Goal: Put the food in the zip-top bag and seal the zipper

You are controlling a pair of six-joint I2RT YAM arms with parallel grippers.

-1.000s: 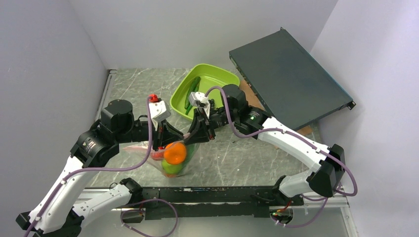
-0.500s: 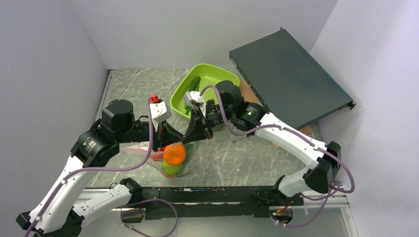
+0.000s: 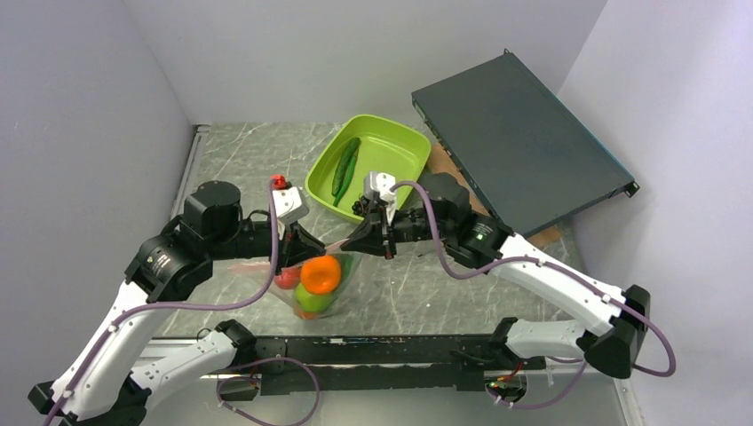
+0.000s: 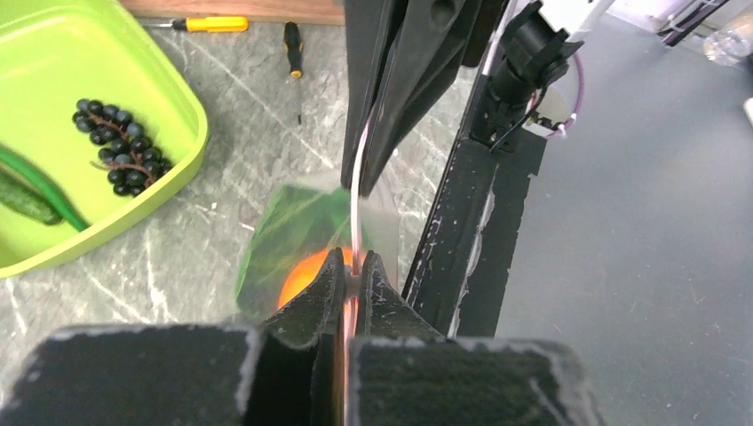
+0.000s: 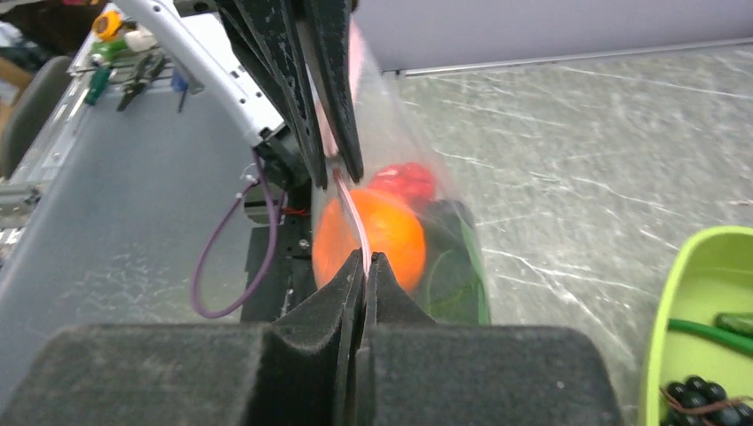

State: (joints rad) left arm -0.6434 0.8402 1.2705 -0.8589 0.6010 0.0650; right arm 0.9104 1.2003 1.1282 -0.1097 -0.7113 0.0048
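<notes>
The clear zip-top bag (image 3: 313, 286) hangs between my two grippers. It holds an orange (image 3: 320, 273), a green apple (image 3: 310, 301) and a red pepper (image 3: 286, 280). My left gripper (image 3: 297, 240) is shut on the pink zipper (image 3: 327, 248) partway along; my right gripper (image 3: 357, 240) is shut on it at the right end. In the left wrist view the fingertips (image 4: 355, 263) pinch the pink zipper (image 4: 355, 204) above the orange (image 4: 300, 277). In the right wrist view the gripper (image 5: 366, 259) pinches the zipper (image 5: 352, 213) in front of the orange (image 5: 386, 232) and red pepper (image 5: 405, 182).
A lime-green tray (image 3: 400, 142) behind the bag holds a cucumber (image 3: 346, 164), green pods and dark grapes (image 3: 360, 207). A dark flat rack unit (image 3: 524, 146) leans at the back right. Two screwdrivers (image 4: 209, 24) lie beyond the tray. The black base rail (image 3: 373, 348) runs along the near edge.
My right gripper has slid right along the zipper, away from the left gripper, and its arm has swung right, uncovering the tray. The left gripper has held its place.
</notes>
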